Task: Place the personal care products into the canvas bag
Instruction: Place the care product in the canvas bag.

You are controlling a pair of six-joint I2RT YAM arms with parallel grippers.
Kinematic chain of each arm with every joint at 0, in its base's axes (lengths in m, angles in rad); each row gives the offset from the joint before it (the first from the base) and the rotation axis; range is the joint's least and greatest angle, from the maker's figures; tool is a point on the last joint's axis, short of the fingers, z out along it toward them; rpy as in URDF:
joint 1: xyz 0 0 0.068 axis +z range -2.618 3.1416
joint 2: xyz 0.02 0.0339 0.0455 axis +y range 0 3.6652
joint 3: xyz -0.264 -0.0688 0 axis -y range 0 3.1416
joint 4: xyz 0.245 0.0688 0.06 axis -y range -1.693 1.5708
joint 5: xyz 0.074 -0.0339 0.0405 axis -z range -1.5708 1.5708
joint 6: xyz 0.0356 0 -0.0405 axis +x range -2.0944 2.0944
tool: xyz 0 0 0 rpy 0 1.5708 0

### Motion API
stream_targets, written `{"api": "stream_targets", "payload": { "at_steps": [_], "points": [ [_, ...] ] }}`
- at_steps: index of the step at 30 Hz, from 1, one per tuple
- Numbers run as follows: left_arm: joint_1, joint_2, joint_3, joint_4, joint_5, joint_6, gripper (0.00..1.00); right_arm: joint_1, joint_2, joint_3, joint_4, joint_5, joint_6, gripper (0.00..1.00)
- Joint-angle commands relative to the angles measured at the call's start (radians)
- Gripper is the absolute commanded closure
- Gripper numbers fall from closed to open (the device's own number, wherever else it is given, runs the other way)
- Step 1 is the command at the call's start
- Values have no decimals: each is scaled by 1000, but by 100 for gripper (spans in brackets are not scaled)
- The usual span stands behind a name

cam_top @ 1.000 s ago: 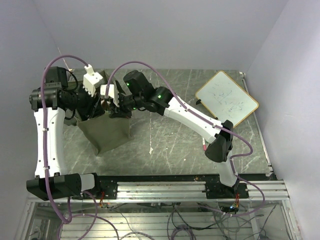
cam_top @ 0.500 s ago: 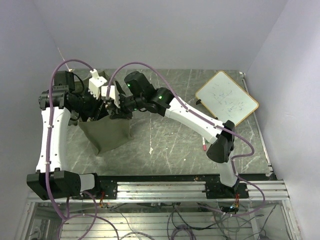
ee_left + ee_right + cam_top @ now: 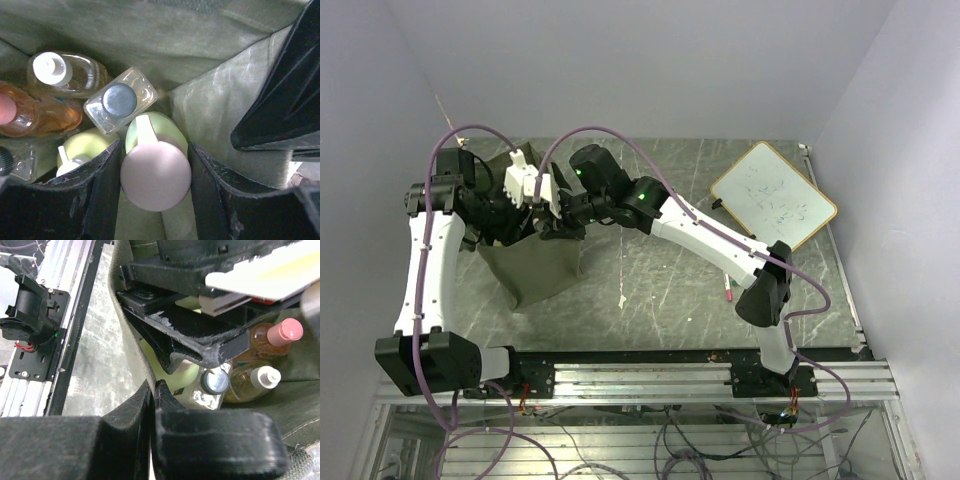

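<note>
Left gripper (image 3: 155, 152) shifted; pale-green bottle (image 3: 156, 174) inside canvas bag (image 3: 535, 270).

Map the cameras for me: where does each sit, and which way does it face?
Top external: above and behind the robot, looking down on the table; left arm and right arm meet at the canvas bag.
Left wrist: over the bag, looking straight in; left gripper clamps a light green bottle.
Right wrist: at the bag's rim, looking down its wall; right gripper pinches the fabric.
Shared: both wrist views show the clear dark-capped bottle.
</note>
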Motion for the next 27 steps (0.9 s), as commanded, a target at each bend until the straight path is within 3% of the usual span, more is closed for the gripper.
{"api": "stream_targets", "payload": {
  "at_steps": [1,13,27],
  "points": [
    [-11,-2,-20,-34,91,70,93,1,-87,24,85,-34,-4,100],
    [-11,79,-38,-147,141,272,93,1,-88,25,85,-37,-4,100],
    [-22,65,-170,-69,167,317,89,-2,-87,16,87,-38,-5,100]
  ]
}}
